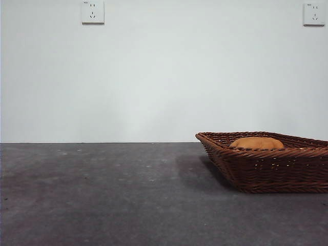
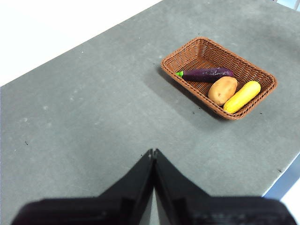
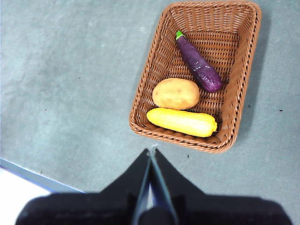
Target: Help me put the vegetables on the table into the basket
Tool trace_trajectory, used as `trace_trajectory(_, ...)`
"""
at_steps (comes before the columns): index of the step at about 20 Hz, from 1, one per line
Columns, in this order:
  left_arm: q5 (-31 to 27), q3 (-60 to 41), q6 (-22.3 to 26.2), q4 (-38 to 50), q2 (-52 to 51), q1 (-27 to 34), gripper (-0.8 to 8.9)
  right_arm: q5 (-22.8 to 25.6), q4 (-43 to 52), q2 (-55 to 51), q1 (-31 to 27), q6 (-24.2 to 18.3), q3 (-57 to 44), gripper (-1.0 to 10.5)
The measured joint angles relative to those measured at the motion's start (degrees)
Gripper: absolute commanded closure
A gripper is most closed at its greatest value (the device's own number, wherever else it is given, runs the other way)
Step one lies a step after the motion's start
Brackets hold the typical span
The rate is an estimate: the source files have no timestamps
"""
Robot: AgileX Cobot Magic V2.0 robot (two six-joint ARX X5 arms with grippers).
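Note:
The brown woven basket (image 1: 266, 171) stands on the dark grey table (image 1: 102, 195) at the right. In it lie the yellow squash (image 3: 182, 122), the orange-brown potato (image 3: 176, 93) and the purple eggplant (image 3: 199, 65). The front view shows only the potato's top (image 1: 256, 143) above the rim. The left wrist view shows the basket (image 2: 187, 51) with the eggplant (image 2: 206, 74), potato (image 2: 222, 90) and squash (image 2: 241, 96). My left gripper (image 2: 153, 152) is shut and empty, high above the bare table, away from the basket. My right gripper (image 3: 153, 151) is shut and empty, high above the table just outside the basket's rim (image 3: 154, 56).
A white wall with two sockets (image 1: 93, 12) rises behind the table. The table's edge (image 3: 37, 176) shows in the right wrist view near my right gripper, and another edge (image 2: 281, 176) in the left wrist view.

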Motion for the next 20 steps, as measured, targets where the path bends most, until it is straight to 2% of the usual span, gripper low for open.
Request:
trace_trajectory(10,0.0,0.0,0.0,0.0,0.8,0.0,8.18,0.7,0.0,0.8,0.0,1.7,0.0,9.5)
trace_trajectory(20,-0.2,0.0,0.0,0.1,2.4,0.0,8.17,7.4,0.0,6.0,0.0,1.9,0.0,9.5)
